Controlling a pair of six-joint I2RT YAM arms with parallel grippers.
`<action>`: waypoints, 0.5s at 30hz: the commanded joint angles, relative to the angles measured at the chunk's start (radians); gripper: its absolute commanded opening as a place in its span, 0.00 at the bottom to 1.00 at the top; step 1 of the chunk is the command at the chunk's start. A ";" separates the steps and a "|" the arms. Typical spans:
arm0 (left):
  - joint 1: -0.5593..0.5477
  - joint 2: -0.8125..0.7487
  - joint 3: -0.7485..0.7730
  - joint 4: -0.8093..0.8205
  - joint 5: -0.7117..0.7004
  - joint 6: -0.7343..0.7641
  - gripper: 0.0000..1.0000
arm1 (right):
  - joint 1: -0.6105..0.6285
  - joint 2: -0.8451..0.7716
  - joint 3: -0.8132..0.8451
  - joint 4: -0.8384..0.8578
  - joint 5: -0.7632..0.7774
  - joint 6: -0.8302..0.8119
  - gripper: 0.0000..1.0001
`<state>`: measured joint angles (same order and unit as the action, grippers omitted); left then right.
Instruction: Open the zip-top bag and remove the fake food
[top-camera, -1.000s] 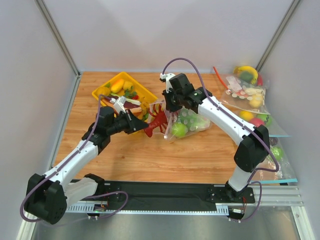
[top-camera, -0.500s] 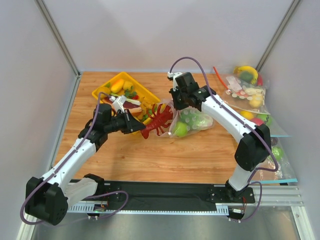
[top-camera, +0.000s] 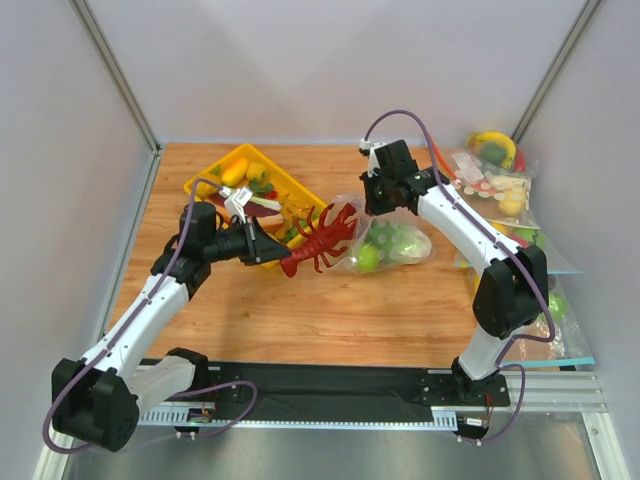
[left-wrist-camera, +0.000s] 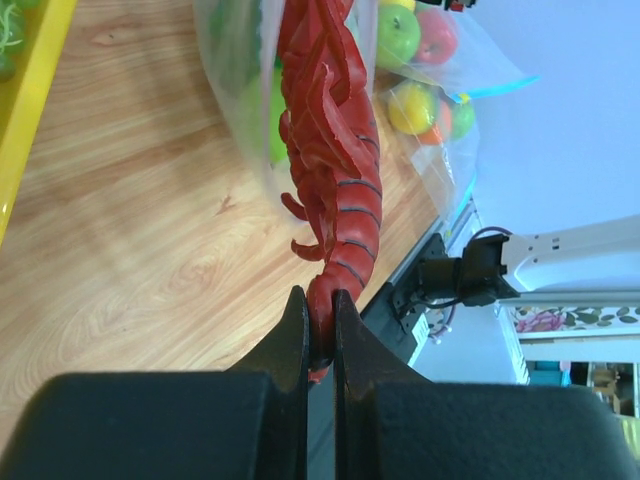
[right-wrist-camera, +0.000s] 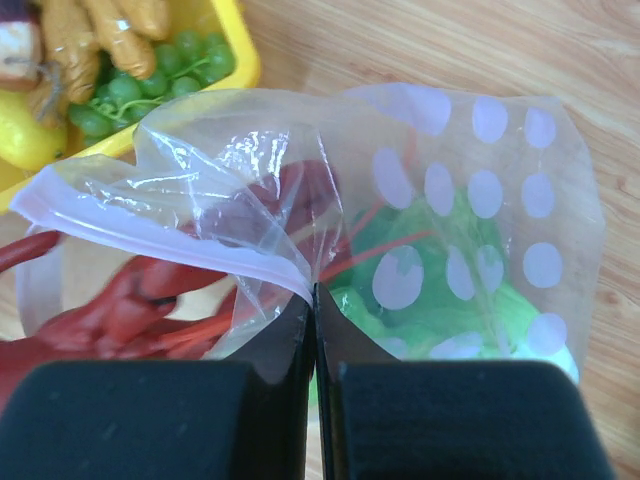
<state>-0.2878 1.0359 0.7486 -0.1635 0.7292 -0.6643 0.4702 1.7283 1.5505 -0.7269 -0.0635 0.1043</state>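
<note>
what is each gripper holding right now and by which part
The left gripper holds the red lobster by its tail tip; the right gripper pinches the zip-top bag at its open mouth, by the zip strip.

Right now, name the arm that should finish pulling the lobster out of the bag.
Left. The left gripper is shut on the tail of the red lobster, whose claws sit inside the mouth; the right gripper pinches the rim of the zip-top bag, drawing it away to the right.

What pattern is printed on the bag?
White dots on the clear bag; clearest in the right wrist view.
</note>
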 joint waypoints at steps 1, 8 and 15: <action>0.019 -0.031 0.069 -0.007 0.102 0.037 0.00 | -0.064 -0.027 -0.017 0.026 0.014 -0.002 0.00; 0.055 -0.066 0.123 -0.117 0.085 0.120 0.00 | -0.091 -0.036 -0.020 0.027 0.017 -0.009 0.00; 0.084 -0.077 0.178 -0.255 0.073 0.203 0.00 | -0.102 -0.032 -0.021 0.024 0.022 -0.012 0.00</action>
<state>-0.2214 0.9836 0.8665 -0.3534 0.7776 -0.5262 0.3763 1.7279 1.5341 -0.7227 -0.0536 0.1036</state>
